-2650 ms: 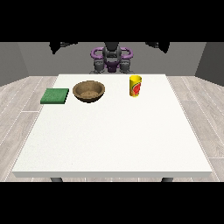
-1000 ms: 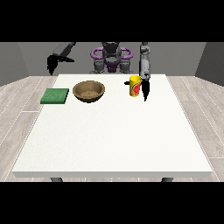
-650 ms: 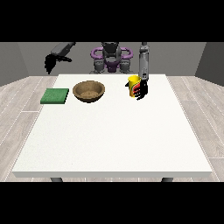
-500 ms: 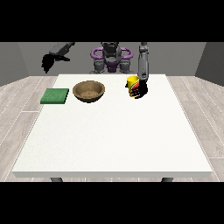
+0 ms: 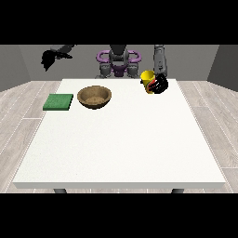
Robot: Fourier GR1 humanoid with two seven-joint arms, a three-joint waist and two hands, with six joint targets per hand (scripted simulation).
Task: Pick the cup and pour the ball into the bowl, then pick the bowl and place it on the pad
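Observation:
A yellow cup (image 5: 148, 79) with a red label hangs tilted above the table's far right part, its mouth turned towards the view's left. The hand at the view's right (image 5: 159, 84) is curled round it. No ball shows. A brown bowl (image 5: 94, 97) stands upright on the table, left of the cup and a little nearer the camera. A flat green pad (image 5: 58, 102) lies at the table's left edge, beside the bowl. The hand at the view's left (image 5: 48, 58) is raised high, off the table past its far left corner; how it is held is unclear.
The white table (image 5: 121, 144) stretches wide and bare towards the camera. The robot's torso (image 5: 118, 61) stands behind the far edge, between the two arms.
The hand at the view's right closed on the cup, lifted it off the table and tilted it leftward. The hand at the view's left rose slightly and shifted.

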